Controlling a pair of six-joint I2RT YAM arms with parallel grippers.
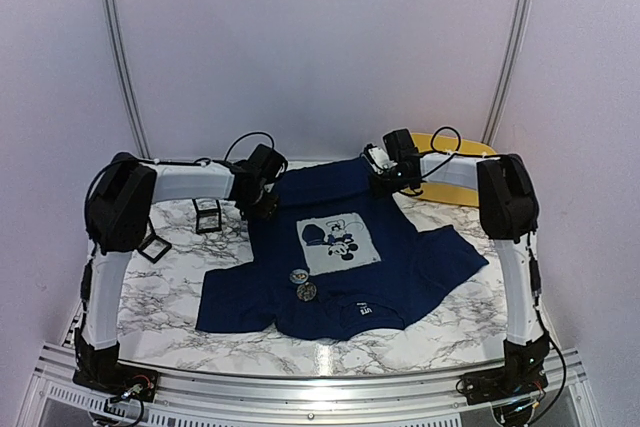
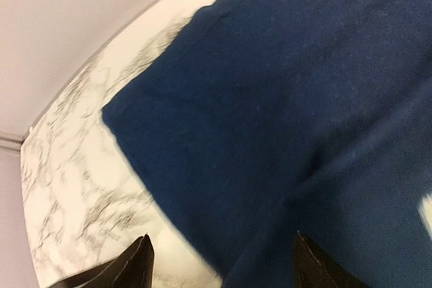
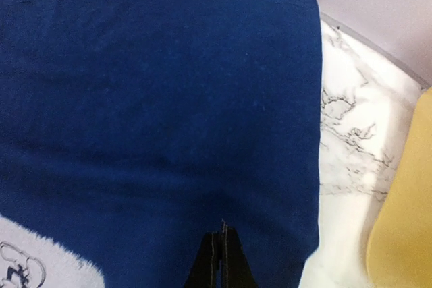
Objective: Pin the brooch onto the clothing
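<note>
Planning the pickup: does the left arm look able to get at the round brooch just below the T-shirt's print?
Probably yes: the round brooch lies uncovered on the T-shirt, the left gripper is open at the far hem, and only flat fabric lies between them.

White marble-pattern bench point(image 1: 165, 302); yellow round plate point(image 3: 405, 220) just right of right claw point(image 1: 385, 185); two black square frames point(image 1: 207, 215) left of left claw point(image 1: 262, 209).

A navy T-shirt point(image 1: 420, 262) lies spread on the marble desk point(image 1: 180, 267). Two round brooches point(image 1: 298, 275) (small, shiny) sit at the near-left corner of its print point(image 1: 338, 244).
</note>
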